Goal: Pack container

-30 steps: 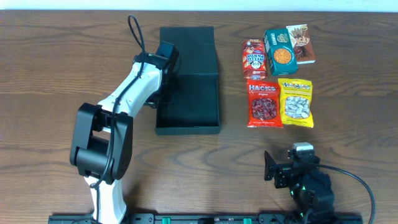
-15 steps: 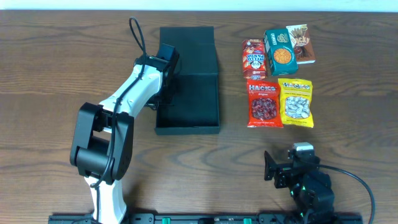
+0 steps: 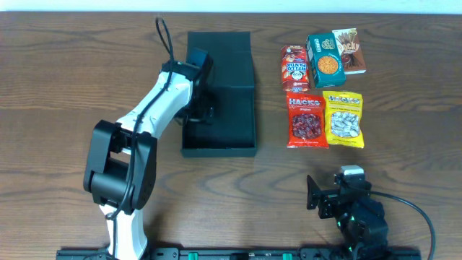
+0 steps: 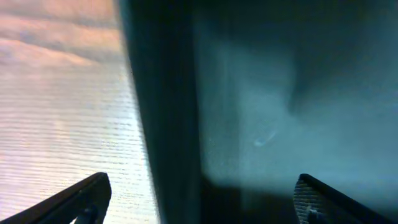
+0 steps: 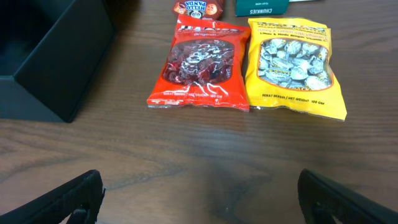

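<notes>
With fingers apart, the left end effector (image 4: 202,194) straddles the left wall of the open container (image 3: 220,150) lying mid-way across the surface (image 3: 58,87), while the right end effector (image 5: 199,190) is likewise spread.

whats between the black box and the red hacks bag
Only bare wooden table separates the container and the red bag, clearest in the overhead view.

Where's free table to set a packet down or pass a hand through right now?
Bare wood: the strip between container and red packet; the wide patch in front of both, up to the right hand; everything left of the left arm. Crowded: the five snacks sit packed together far right.
</notes>
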{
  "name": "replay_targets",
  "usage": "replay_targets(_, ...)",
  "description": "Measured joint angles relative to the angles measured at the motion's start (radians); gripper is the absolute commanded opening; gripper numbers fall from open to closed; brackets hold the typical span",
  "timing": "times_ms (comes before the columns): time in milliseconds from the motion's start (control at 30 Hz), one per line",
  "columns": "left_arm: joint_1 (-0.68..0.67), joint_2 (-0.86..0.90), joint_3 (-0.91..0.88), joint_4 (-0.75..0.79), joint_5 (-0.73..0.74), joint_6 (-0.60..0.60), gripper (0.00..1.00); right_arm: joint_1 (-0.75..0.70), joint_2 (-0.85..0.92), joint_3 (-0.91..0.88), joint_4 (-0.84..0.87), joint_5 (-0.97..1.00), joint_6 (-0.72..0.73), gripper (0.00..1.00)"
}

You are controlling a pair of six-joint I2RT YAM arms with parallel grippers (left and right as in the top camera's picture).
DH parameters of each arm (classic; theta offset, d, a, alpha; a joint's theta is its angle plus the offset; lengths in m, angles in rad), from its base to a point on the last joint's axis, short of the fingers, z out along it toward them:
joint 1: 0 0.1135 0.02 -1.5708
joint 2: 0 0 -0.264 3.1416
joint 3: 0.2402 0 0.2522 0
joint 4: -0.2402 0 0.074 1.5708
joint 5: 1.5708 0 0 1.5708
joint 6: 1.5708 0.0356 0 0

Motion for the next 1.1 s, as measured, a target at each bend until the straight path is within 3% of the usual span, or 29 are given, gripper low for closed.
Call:
replay_targets(233,0.0,-0.014,0.167,-0.058,0.0,-0.001,0.95,0.0,0.0,0.0,0.0,0.0,0.0,0.99)
replay_targets(367,0.008,-0.112,0.232,-0.007,0.0,-0.002,0.95,0.0,0.0,0.0,0.0,0.0,0.0,0.99)
replay_targets(600,0.127,-0.272,0.257,0.11,0.0,0.023,0.95,0.0,0.0,0.0,0.0,0.0,0.0,0.99)
replay_targets(867,0.308,-0.264,0.259,0.129,-0.001,0.027,0.95,0.0,0.0,0.0,0.0,0.0,0.0,0.99)
replay_targets(1100,0.341,-0.264,0.259,0.158,-0.003,0.051,0.95,0.0,0.0,0.0,0.001,0.0,0.0,0.99)
